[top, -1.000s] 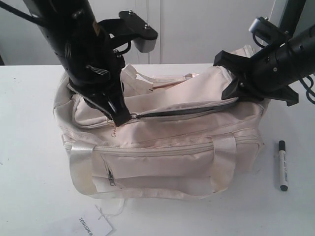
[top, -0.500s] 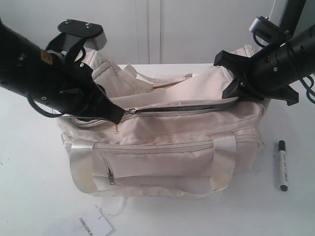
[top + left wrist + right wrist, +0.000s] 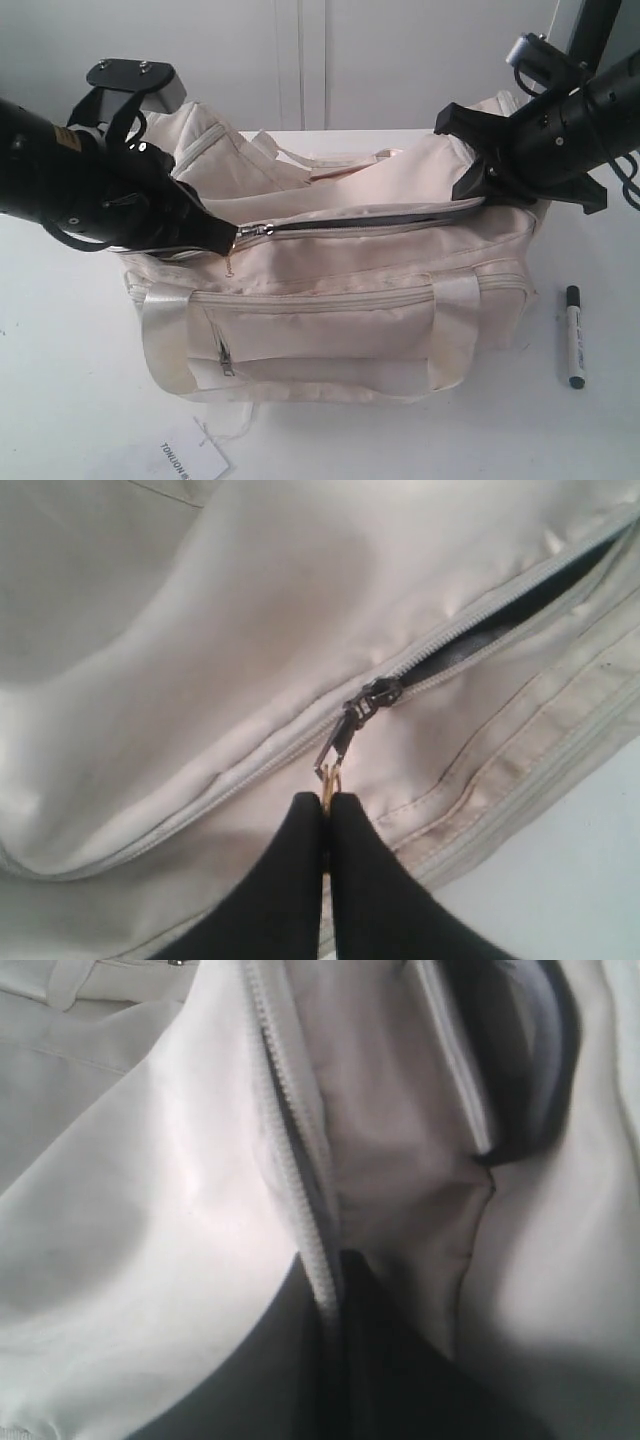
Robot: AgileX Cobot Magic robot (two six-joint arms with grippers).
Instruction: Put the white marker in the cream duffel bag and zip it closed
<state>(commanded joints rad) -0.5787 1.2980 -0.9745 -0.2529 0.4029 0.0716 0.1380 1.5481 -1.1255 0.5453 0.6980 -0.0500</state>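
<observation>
Pinches gold pull [image 3: 329, 778] in closed left claw [image 3: 327, 802]; clamps closed right claw [image 3: 333, 1270] on floppy cream duffel bag [image 3: 340, 330]. Likely wants mid-barrel hold on light, slick white marker [image 3: 574, 345].

Setting: white table [image 3: 60, 400] against a white wall [image 3: 420, 60].
Wall plain and pale, with thin vertical seams [image 3: 300, 60] near the middle. Light bright and even; only soft grey shadows on the table top.

bag [image 3: 340, 320] 1 | marker [image 3: 574, 337] 1 | tag [image 3: 190, 458] 1 | end effectors [image 3: 228, 238] [image 3: 478, 188] 2
</observation>
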